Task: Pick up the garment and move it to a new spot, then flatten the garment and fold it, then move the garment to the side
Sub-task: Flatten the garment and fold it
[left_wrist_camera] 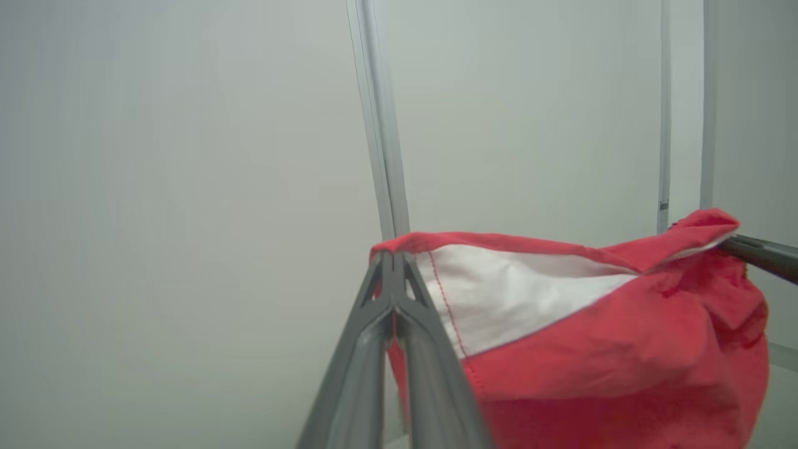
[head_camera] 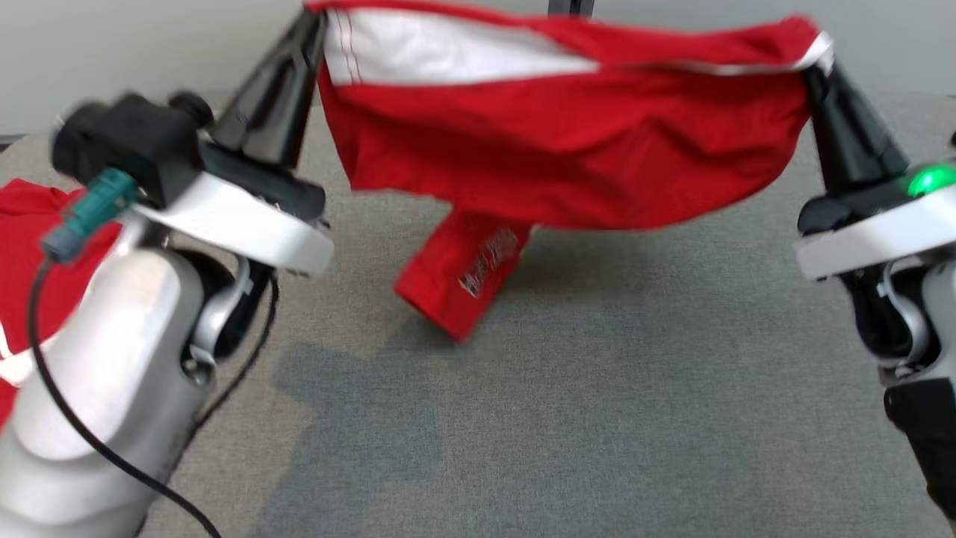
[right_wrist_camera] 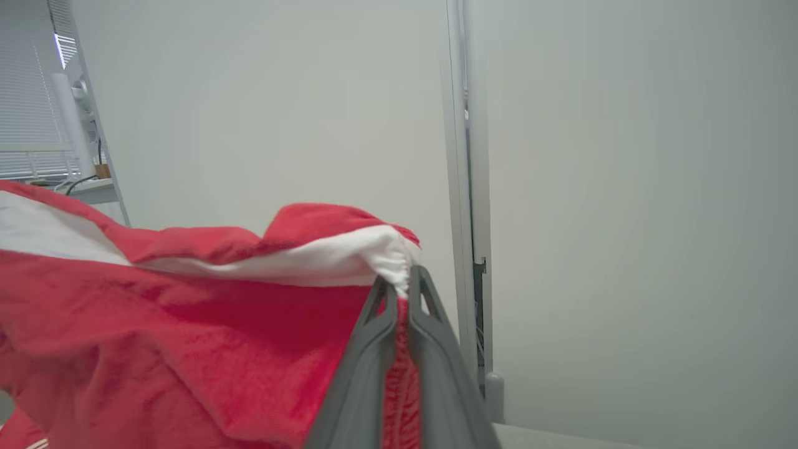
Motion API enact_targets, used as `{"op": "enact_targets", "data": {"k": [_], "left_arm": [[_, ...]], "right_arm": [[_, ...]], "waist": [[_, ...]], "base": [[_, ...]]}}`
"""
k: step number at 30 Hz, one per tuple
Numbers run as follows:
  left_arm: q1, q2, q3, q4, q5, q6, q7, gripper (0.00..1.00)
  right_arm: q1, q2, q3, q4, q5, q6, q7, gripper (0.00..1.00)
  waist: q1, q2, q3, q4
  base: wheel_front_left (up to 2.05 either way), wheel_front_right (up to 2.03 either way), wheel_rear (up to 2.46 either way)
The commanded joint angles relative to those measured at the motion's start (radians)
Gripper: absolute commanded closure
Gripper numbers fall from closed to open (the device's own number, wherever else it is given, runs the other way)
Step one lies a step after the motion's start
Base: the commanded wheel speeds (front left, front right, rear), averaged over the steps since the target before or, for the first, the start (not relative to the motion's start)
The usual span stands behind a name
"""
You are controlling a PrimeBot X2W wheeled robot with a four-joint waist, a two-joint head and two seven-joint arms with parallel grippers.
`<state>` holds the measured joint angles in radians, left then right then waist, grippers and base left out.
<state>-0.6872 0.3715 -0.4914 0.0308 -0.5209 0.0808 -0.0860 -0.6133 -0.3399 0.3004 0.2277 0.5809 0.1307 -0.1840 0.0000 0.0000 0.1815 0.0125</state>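
- Left forearm (head_camera: 97, 388) is closest to the head camera, lower left, with a black cable (head_camera: 75, 426) looped past it. The left gripper (head_camera: 317, 13) points up and away from it.
- Left jaws are pinched tight on a top corner of the garment (head_camera: 567, 149), beside the seam where the white panel (head_camera: 448, 56) meets the red. Left wrist view confirms it: cloth trapped at the tips, no gap.
- Right gripper (head_camera: 815, 69) is likewise clamped on the opposite corner, with white trim bunched at its tips in the right wrist view. Green light (head_camera: 932, 179) is on at that wrist.
- Garment is up off the bench (head_camera: 597, 418), hanging over its far half, strung between both grippers.
- Key relation: the long axis runs left-right, tip to tip, roughly parallel to the bench's far edge. The body of the cloth hangs below the jaws, toward the bench. The right end sits a bit lower than the left in the head view.
- One sleeve (head_camera: 463, 280), with white print on it, dangles under the middle. Can't tell whether its end touches the bench.
- Neither arm is nearer; each owns one end. My read: the lay-down needs both arms lowering together with the edge taut, or the sleeve folds under.
- Second red garment (head_camera: 30, 239) lies at the bench's left edge beside the left arm, apart from the held one. I'd steer clear of it.
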Motion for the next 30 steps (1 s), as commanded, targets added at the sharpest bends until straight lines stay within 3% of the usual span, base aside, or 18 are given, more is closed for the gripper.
{"op": "enact_targets", "data": {"k": [1, 8, 15, 22, 30], "left_arm": [[-0.027, 0.008, 0.009, -0.011, 0.010, 0.006, 0.003, 1.00], [-0.159, 0.033, 0.022, -0.053, 0.032, -0.006, 0.051, 1.00], [-0.197, 0.024, 0.017, -0.037, 0.019, -0.009, 0.072, 1.00], [-0.180, 0.009, 0.011, 0.011, -0.005, -0.022, 0.059, 1.00], [-0.258, -0.039, 0.017, 0.145, -0.048, -0.083, -0.012, 1.00]], "right_arm": [[-0.017, 0.005, -0.009, -0.018, 0.007, 0.000, 0.006, 1.00], [-0.069, 0.050, -0.114, -0.113, -0.027, 0.000, 0.081, 1.00], [-0.036, 0.092, -0.153, -0.160, -0.065, 0.000, 0.163, 1.00], [-0.018, 0.121, -0.153, -0.138, -0.059, 0.000, 0.209, 1.00], [-0.122, 0.121, -0.120, -0.036, -0.024, 0.000, 0.169, 1.00]], "waist": [[0.0000, 0.0000, -0.011, 0.000], [0.0000, 0.0000, -0.072, -0.001], [0.0000, 0.0000, -0.118, -0.006], [0.0000, 0.0000, -0.119, -0.009], [0.0000, 0.0000, -0.028, -0.003]], "base": [[0.00, 0.00, 0.00], [0.00, 0.00, 0.00], [0.00, 0.00, 0.00], [0.00, 0.00, 0.00], [0.00, 0.00, 0.00]]}}
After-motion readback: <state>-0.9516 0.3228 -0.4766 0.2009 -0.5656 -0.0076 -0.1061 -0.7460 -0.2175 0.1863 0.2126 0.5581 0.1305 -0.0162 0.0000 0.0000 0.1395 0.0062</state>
